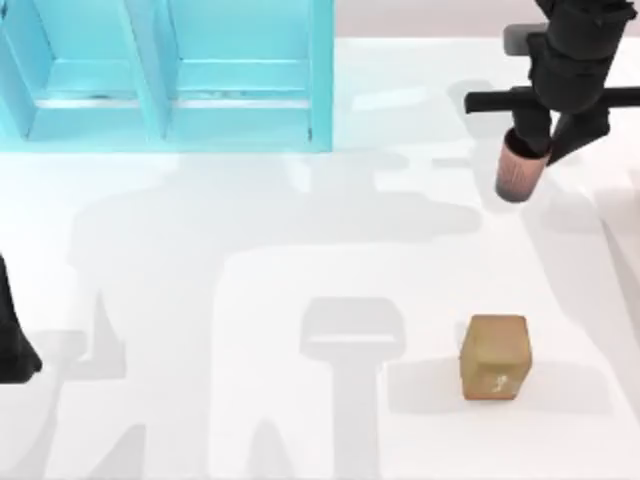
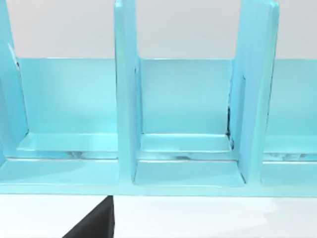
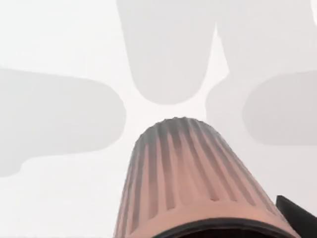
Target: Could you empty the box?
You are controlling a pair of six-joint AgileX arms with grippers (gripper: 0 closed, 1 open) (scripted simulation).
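Note:
The box (image 1: 170, 70) is a cyan open case split into compartments, standing at the table's back left. In the left wrist view its compartments (image 2: 185, 124) look bare inside. My right gripper (image 1: 545, 140) hangs over the back right of the table, shut on a ribbed pinkish cup (image 1: 517, 172) that tilts down and to the left. The same cup (image 3: 183, 173) rises close up in the right wrist view, above bare table. A brown cube (image 1: 494, 357) rests on the table at the front right, well apart from the gripper.
My left arm (image 1: 12, 345) is parked at the table's left edge, and a dark part of it (image 2: 94, 225) shows in front of the box. White table (image 1: 250, 300) stretches between the box and the cube.

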